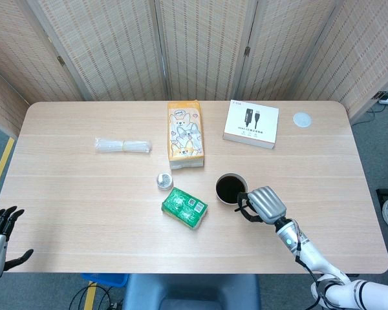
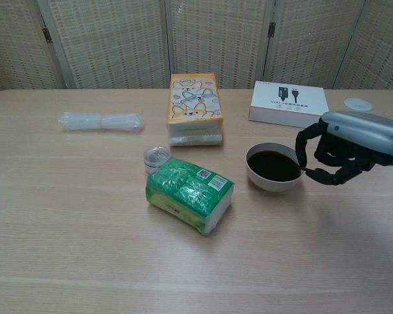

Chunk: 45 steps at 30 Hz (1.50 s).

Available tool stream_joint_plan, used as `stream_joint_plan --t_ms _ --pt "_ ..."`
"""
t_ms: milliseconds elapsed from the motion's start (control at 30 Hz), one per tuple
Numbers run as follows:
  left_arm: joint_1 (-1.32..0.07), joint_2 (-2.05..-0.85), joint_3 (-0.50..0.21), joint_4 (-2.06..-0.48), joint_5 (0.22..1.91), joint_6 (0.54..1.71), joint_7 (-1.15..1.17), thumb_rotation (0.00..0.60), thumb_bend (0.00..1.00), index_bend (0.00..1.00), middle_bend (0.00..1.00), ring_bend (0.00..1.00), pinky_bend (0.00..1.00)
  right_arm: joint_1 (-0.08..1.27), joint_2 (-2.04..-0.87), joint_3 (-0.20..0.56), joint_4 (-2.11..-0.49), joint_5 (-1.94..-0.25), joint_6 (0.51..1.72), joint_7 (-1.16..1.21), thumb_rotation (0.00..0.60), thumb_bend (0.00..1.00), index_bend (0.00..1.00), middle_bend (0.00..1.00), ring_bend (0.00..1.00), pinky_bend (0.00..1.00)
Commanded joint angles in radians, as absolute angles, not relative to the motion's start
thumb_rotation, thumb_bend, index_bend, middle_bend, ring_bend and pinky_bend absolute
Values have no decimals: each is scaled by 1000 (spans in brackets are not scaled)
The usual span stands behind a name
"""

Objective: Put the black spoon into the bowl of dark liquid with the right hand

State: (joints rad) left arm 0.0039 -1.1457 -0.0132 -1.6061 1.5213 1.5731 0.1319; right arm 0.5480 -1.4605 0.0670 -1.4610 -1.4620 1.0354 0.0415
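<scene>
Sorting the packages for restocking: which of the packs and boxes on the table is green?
The green pack nearest the front edge, beside the small jar; the others are orange and white.

Light wood table (image 1: 77,200), rounded corners. Resting on it: bowl of dark liquid (image 1: 231,188) near centre; green packet (image 1: 184,208) lying tilted to its left, small clear round container (image 1: 164,181) just beside the packet; orange corgi-print pack (image 1: 184,134) behind; white box (image 1: 251,123); bundle in clear wrap (image 1: 123,146); white disc (image 1: 302,119) near my far right corner.
</scene>
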Motion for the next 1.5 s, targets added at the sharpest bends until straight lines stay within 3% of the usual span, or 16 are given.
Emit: stream_joint_plan --t_ms 33,467,733,1100,1500 --pt "5 -1143 -13 -1611 1523 1575 133 600 136 176 143 122 155 588 -1465 131 -1486 -1423 994 189 600 405 661 941 1000 1000" --pt "15 -1129 -11 -1621 1516 1579 126 600 136 176 143 122 154 660 -1649 244 -1244 -1303 900 522 600 408 676 945 1000 1000" --pt "22 -1118 -13 -1622 1507 1581 120 600 135 176 143 122 155 688 -1752 262 -1085 -1306 881 664 600 410 680 950 1000 1000" --pt "27 -1115 -13 -1626 1506 1585 120 600 136 175 143 122 155 702 -1831 235 -982 -1354 892 756 600 440 692 956 1000 1000" --pt "30 -1119 -12 -1624 1515 1590 118 600 136 175 143 122 155 655 -1774 169 -1011 -1392 909 769 600 440 694 957 1000 1000"
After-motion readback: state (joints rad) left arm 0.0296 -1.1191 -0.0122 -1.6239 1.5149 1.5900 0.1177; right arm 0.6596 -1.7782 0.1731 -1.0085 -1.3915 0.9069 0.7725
